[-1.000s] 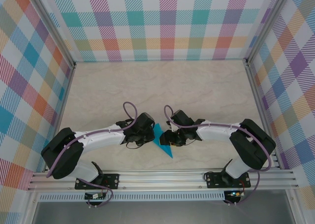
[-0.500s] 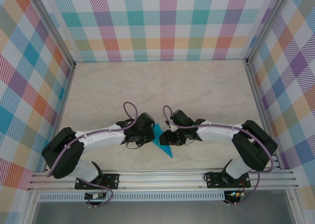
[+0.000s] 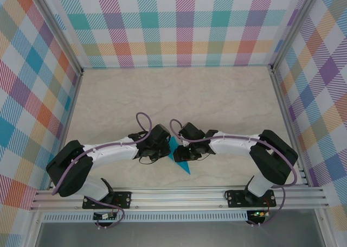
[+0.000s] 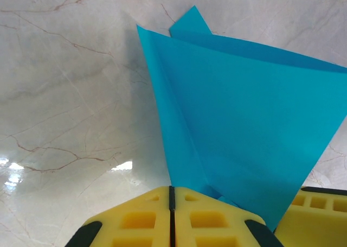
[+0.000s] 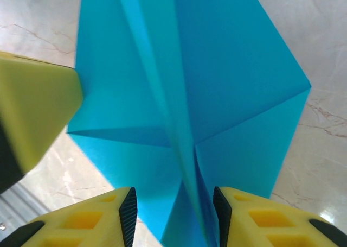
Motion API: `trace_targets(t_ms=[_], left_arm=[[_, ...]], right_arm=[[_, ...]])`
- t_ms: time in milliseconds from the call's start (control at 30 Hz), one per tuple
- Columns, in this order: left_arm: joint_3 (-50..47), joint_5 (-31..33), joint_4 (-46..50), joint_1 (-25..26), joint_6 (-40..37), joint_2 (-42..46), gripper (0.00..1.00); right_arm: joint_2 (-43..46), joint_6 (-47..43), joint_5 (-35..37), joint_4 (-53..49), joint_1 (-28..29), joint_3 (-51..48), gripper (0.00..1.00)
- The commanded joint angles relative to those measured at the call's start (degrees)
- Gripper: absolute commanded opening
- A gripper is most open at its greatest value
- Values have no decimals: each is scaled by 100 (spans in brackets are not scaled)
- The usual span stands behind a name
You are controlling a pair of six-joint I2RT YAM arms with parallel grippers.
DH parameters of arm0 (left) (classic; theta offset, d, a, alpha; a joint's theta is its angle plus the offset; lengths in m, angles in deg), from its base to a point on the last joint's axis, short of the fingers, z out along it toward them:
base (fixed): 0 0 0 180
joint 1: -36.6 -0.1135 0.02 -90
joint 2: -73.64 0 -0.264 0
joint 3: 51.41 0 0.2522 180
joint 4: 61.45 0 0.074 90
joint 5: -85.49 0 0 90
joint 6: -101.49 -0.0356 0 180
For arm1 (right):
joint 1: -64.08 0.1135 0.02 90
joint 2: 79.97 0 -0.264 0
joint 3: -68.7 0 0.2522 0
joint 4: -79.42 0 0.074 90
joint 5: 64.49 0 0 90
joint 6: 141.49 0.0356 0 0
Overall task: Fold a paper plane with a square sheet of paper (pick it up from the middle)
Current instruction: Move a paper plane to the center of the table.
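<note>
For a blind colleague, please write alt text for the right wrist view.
Half-folded teal-blue paper with a raised centre crease stands between the open yellow fingers of the right hand, above a marble table; another yellow finger sits at its left edge.

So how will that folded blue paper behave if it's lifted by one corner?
The folded paper looks thin, so probably very light and liable to sag away from a pinch. Its centre crease and stacked layers should stiffen it lengthwise. On the glossy table it may slide when pushed.
</note>
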Motion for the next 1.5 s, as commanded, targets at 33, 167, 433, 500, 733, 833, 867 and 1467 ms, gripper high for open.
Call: trace_targets(t_ms=[33, 167, 433, 500, 733, 833, 867, 1467], left_arm=[[70, 0, 251, -36, -136, -44, 8], [60, 14, 278, -39, -141, -31, 8], [99, -38, 278, -44, -216, -13, 9], [117, -48, 287, -50, -242, -34, 10], [125, -110, 278, -47, -278, -90, 10], [104, -107, 271, -43, -278, -57, 10], [104, -101, 270, -41, -278, -43, 11], [143, 62, 473, -41, -347, 78, 9]], right_arm=[[-167, -161, 325, -345, 128, 248, 42], [-217, -154, 379, -370, 167, 292, 40], [-388, -125, 575, -504, 201, 347, 35], [-434, -113, 609, -511, 218, 347, 33], [-538, -124, 771, -640, 295, 450, 27], [-556, -141, 833, -718, 325, 510, 24], [-556, -141, 848, -739, 334, 521, 23], [-262, -123, 778, -772, 387, 499, 26]])
